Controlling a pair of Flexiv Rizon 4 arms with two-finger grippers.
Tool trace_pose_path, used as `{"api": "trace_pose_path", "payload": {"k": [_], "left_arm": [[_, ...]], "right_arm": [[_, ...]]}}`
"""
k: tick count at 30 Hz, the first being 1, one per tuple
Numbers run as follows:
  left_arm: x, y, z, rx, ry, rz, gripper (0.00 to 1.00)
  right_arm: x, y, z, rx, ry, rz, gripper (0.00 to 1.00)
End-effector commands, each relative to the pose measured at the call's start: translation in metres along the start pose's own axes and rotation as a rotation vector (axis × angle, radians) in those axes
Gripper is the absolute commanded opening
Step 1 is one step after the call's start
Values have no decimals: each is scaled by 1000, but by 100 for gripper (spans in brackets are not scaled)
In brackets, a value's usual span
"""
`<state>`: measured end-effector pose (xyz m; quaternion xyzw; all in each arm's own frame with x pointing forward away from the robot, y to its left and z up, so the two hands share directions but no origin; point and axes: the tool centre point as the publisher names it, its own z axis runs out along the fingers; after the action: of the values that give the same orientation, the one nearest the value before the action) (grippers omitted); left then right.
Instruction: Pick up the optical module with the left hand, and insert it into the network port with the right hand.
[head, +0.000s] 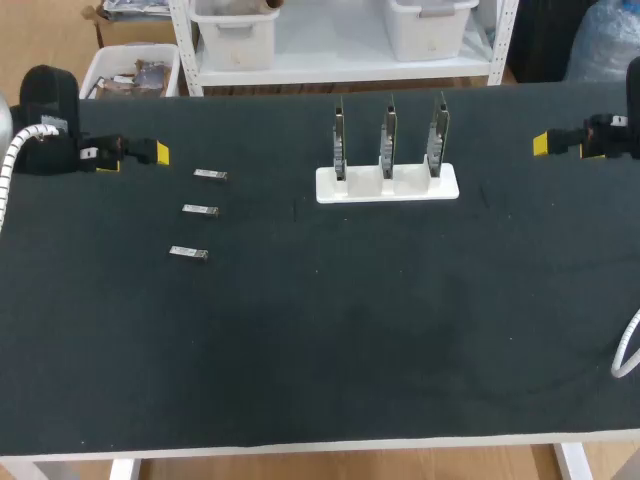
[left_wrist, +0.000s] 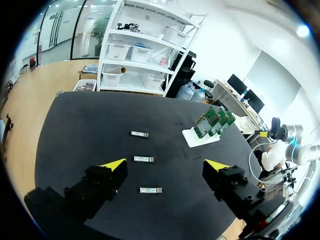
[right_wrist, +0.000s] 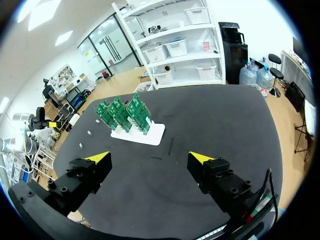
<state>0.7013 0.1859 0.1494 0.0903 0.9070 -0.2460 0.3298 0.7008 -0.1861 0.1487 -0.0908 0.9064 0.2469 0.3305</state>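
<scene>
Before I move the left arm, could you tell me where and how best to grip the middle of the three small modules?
Take the middle module at mid-length, across its two long sides, coming straight down with the left gripper. It lies flat on the table, apart from the other modules, so the fingers should fit beside it.

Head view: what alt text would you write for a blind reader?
Three small optical modules lie in a column at the left of a dark table, near a white stand of three upright circuit boards. The left pincer and right pincer sit at opposite sides, empty.
</scene>
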Motion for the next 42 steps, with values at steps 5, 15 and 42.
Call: {"api": "trace_pose_path", "payload": {"k": [5,15,42], "left_arm": [[0,-1,-1,-4,2,-1,100],[0,-1,-1,-4,2,-1,100],[0,0,0,-10,8,15,100]], "right_arm": [[0,2,-1,8,0,1,100],[0,2,-1,8,0,1,100],[0,2,-1,8,0,1,100]]}}
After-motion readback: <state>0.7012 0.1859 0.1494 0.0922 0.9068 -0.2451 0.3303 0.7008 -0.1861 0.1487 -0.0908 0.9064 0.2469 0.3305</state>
